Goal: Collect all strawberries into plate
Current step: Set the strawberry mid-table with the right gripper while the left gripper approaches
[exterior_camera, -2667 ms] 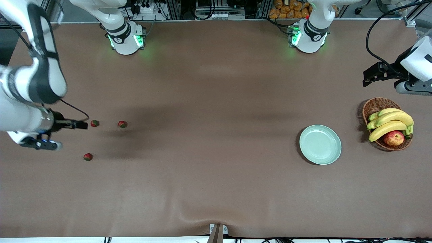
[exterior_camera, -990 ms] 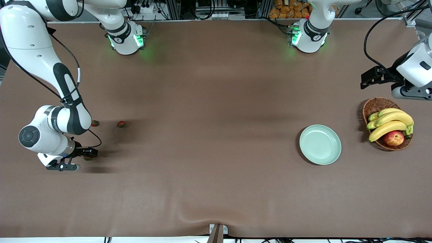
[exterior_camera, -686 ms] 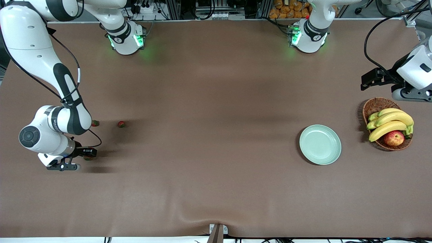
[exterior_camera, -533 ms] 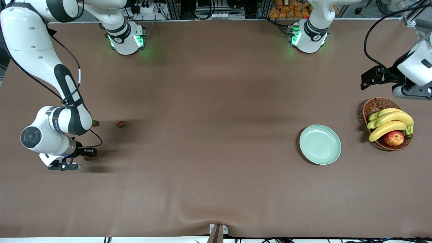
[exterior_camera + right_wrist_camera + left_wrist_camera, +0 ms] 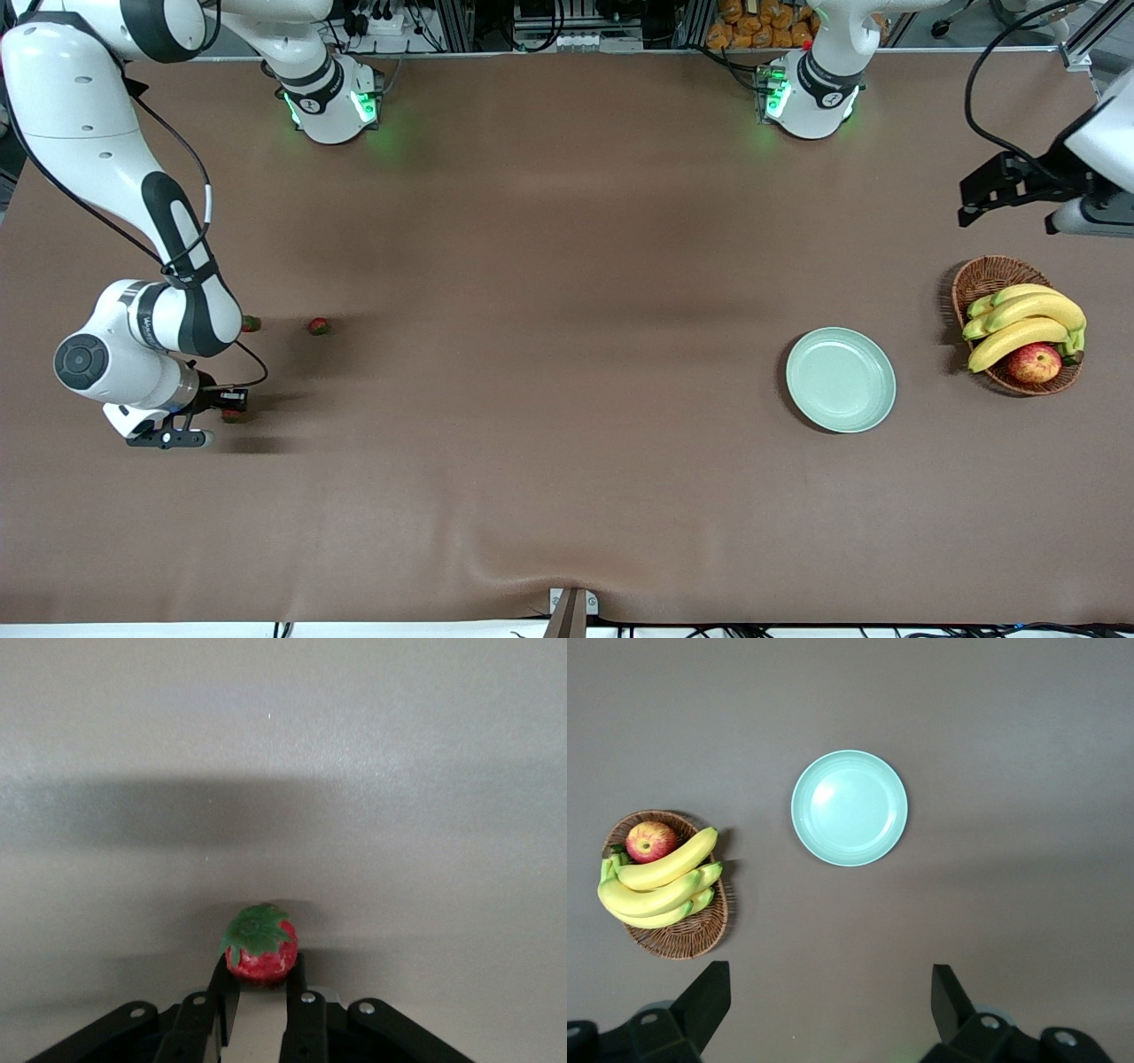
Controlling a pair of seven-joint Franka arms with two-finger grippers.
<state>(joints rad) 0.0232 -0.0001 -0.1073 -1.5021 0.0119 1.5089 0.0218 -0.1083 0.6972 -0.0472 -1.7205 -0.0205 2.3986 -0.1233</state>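
Right gripper (image 5: 232, 413) pinches strawberry (image 5: 260, 954) nr two others (image 5: 318, 326); left gripper (image 5: 824, 1001) waits, spread wide, above basket (image 5: 985, 276) w/ bananas (image 5: 1019, 330).

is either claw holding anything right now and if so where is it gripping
The right claw is shut on a strawberry, pinching its red sides, leafy cap showing. The left claw, over the table near the basket, is open and holds nothing.

White arms (image 5: 80, 115), black joints, green-lit bases (image 5: 332, 106)

Three strawberries (image 5: 318, 326) lay at the right arm's end of the table (image 5: 549, 425); the plate (image 5: 840, 379) sat beside the basket (image 5: 983, 276) at the left arm's end.
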